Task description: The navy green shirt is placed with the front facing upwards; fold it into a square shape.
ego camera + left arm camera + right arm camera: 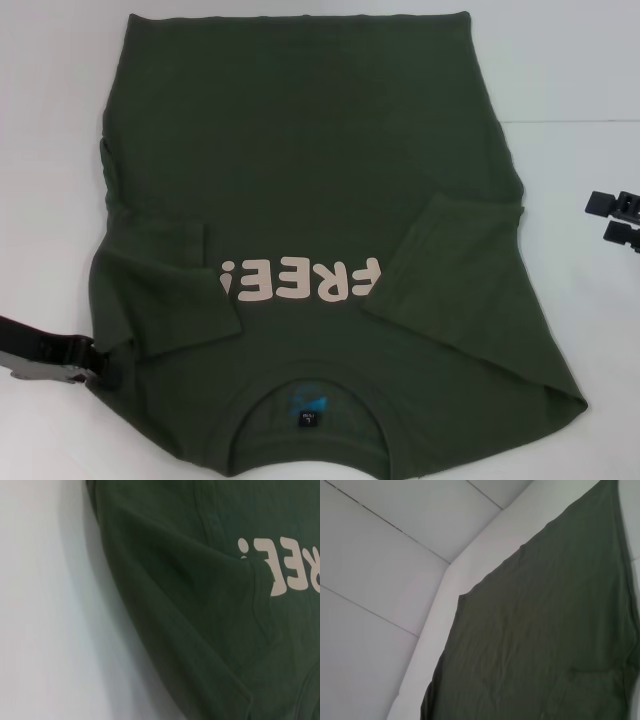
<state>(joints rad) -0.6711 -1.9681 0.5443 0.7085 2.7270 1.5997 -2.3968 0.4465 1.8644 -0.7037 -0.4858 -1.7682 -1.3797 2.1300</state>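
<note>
Nearest us, the collar (313, 418) of the navy green shirt (300, 150) lies front-up on the white table (50, 120). Our left gripper (95, 362) touches the shirt's near left edge; we cannot tell whether its jaws are parted. Beyond, both sleeves (450, 255) are folded inward, flanking the "FREE!" lettering (300, 280). Our right gripper (612, 218) hovers apart over the table, jaws open, how wide likewise unreadable. We judge the lengthwise folds toward the far hem (300, 18) remain.
</note>
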